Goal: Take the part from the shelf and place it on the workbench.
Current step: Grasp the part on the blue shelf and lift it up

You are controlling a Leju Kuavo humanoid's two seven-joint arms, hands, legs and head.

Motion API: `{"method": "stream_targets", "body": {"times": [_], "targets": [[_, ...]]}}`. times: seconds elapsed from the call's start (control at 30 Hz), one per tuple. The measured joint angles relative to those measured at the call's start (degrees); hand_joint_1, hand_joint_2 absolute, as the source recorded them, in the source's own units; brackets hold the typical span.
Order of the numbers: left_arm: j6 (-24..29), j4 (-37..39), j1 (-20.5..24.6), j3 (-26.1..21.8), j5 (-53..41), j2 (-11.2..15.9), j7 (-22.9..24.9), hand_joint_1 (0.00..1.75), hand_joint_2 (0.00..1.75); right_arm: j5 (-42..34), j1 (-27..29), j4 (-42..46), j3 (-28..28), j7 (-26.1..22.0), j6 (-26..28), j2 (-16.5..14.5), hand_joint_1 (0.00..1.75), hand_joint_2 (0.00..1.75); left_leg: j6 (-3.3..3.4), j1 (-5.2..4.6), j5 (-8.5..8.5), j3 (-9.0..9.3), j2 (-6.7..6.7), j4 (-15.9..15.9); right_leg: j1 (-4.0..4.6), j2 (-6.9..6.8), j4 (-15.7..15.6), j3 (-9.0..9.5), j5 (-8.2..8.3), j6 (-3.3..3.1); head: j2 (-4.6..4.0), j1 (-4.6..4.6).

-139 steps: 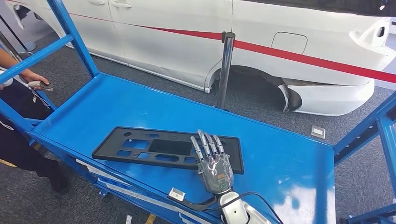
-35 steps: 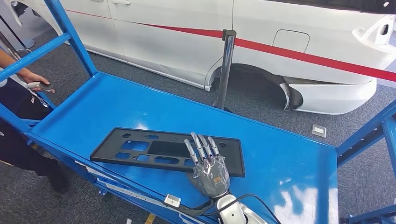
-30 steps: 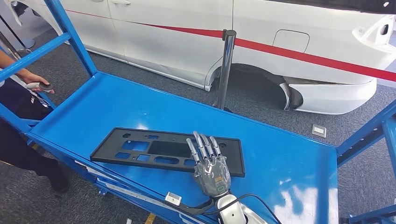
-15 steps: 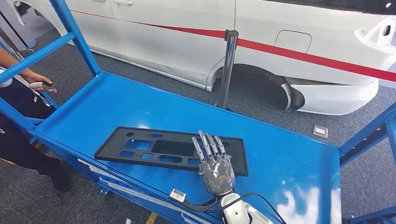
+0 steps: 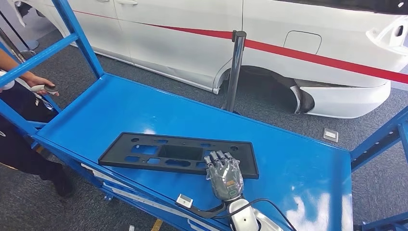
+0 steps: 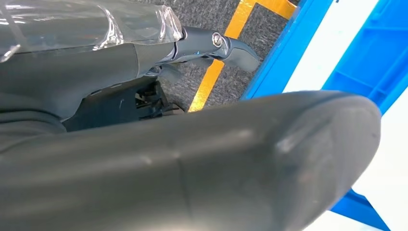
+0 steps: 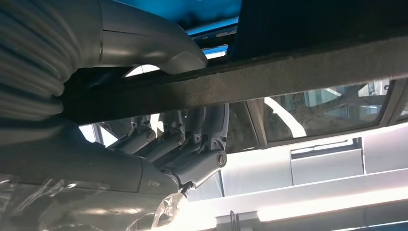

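Blue metal shelf [image 5: 120, 108], flat and glossy, framed by blue uprights, standing on grey carpeted floor [image 5: 269, 103]. Directly on it: long black plastic part [image 5: 159, 154] with rectangular cut-outs, lying flat near the front edge, right end well back from it. Small white camera mounted on the right wrist, just beside a black cable.

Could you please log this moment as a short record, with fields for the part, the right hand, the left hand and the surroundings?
part: flat black panel with cut-outs, lying on the blue shelf
right hand: right hand at the panel's near edge, fingers curled over it, thumb on the opposite face; appears to grip it
left hand: left hand near the floor and the shelf frame; holds nothing visible
surroundings: white car behind a post; person beside the shelf
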State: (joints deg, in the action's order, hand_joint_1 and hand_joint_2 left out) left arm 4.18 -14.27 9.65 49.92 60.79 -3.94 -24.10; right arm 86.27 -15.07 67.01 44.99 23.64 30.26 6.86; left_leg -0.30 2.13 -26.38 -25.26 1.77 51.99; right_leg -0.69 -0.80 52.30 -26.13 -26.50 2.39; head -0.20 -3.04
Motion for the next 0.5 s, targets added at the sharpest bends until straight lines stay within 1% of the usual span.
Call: {"method": "stream_targets", "body": {"times": [0.5], "targets": [[-0.9, 0.0, 0.0, -0.1, 0.9, -0.7, -0.6, 0.00, 0.00, -0.1, -0.1, 0.0, 0.1, -0.3, -0.9, 0.1, 1.75, 1.75, 0.01, -0.01, 0.00, 0.01, 0.00, 0.0, -0.01, 0.00, 0.0, 0.01, 0.00, 0.01, 0.00, 0.00]]}}
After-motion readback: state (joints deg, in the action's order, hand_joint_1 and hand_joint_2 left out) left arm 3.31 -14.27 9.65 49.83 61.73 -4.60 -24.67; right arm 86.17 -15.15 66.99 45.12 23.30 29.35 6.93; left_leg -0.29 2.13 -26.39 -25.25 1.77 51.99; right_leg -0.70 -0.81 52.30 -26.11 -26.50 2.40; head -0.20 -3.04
